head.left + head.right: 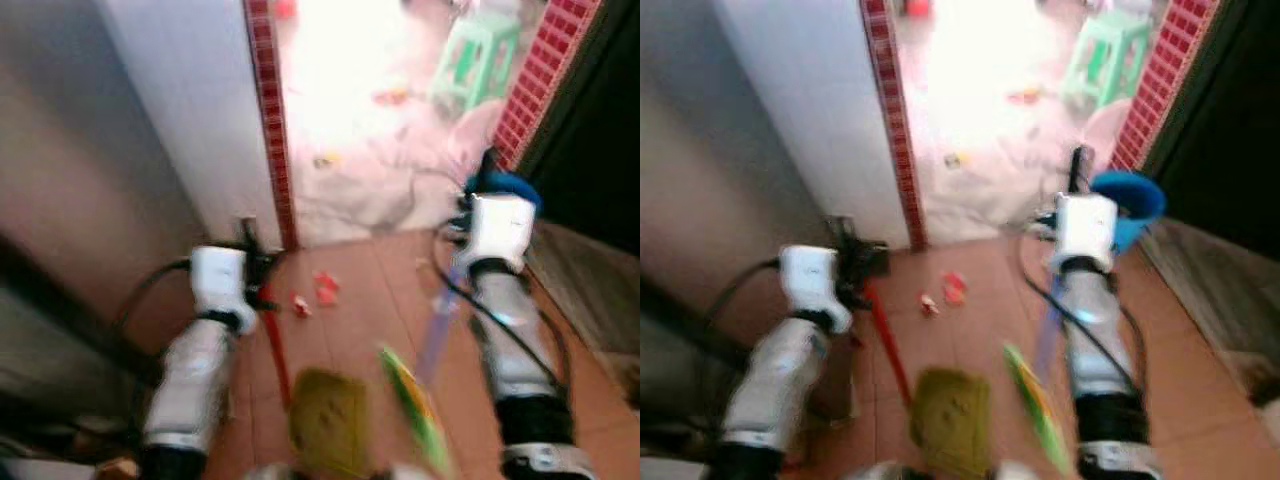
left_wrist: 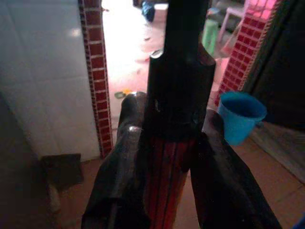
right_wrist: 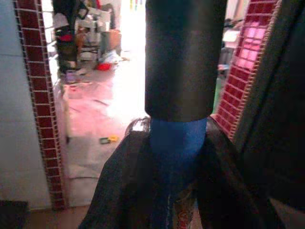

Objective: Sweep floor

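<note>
Dustpan [image 1: 328,420] low, near feet | left end effector [image 2: 164,157] clamped red handle [image 1: 274,345] | right end effector [image 3: 176,167] clamped broom [image 1: 437,330] | scraps [image 1: 315,292] ahead | risk: blurred stride could have scattered scraps, clipped bucket [image 1: 1128,205]

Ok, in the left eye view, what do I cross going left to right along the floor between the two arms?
Left gripper on the red handle → red scraps → green broom head → blue handle → right gripper.

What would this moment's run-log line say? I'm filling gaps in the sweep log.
left tool: shut on red handle | right tool: shut on blue handle | red scraps: on floor, by doorway
</note>
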`<state>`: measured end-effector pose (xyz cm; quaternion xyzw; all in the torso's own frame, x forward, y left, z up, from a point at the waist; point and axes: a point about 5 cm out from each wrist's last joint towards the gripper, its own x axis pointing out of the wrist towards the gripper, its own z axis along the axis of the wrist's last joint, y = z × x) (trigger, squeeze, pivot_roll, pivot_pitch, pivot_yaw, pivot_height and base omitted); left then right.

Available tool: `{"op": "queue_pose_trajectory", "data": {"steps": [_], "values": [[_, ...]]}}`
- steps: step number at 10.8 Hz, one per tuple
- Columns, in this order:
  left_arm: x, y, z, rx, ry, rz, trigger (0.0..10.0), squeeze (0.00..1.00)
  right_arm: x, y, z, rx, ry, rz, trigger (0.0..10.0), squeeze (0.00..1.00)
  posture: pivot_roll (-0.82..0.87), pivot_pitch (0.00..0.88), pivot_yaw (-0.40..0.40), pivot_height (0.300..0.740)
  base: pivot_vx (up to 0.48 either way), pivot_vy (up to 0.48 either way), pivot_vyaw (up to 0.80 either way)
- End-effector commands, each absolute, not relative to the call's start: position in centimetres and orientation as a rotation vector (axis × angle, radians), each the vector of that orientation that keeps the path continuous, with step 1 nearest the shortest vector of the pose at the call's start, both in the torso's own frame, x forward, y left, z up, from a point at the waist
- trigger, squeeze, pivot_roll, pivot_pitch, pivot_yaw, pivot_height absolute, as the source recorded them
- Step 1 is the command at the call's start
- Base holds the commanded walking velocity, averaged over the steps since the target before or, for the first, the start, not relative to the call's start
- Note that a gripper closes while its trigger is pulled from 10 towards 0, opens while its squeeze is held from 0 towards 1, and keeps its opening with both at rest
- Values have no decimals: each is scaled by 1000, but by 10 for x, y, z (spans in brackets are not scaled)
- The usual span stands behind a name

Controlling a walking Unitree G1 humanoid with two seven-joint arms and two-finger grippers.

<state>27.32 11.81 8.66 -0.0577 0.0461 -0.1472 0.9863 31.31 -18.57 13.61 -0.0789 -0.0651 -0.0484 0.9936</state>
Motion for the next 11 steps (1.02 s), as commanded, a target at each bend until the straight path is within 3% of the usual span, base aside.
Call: {"op": "queue_pose_trajectory", "data": {"steps": [1, 2, 8, 11], "values": [[275, 120, 97, -127, 35, -294, 10000, 0, 317, -176, 148, -158, -183, -68, 10000, 0, -106, 0, 61, 740, 0, 0, 0], [275, 118, 99, -130, 26, -307, 10000, 0, 318, -175, 148, -158, -181, -65, 10000, 0, -104, 0, 63, 740, 0, 0, 0], [278, 112, 103, -132, 14, -322, 10000, 0, 320, -167, 148, -147, -188, -21, 10000, 0, -96, 0, 73, 740, 0, -381, 0], [285, 114, 106, -122, 10, -289, 10000, 0, 324, -160, 148, -144, -178, 14, 10000, 0, -75, 0, 69, 740, 0, 0, 0]]}}
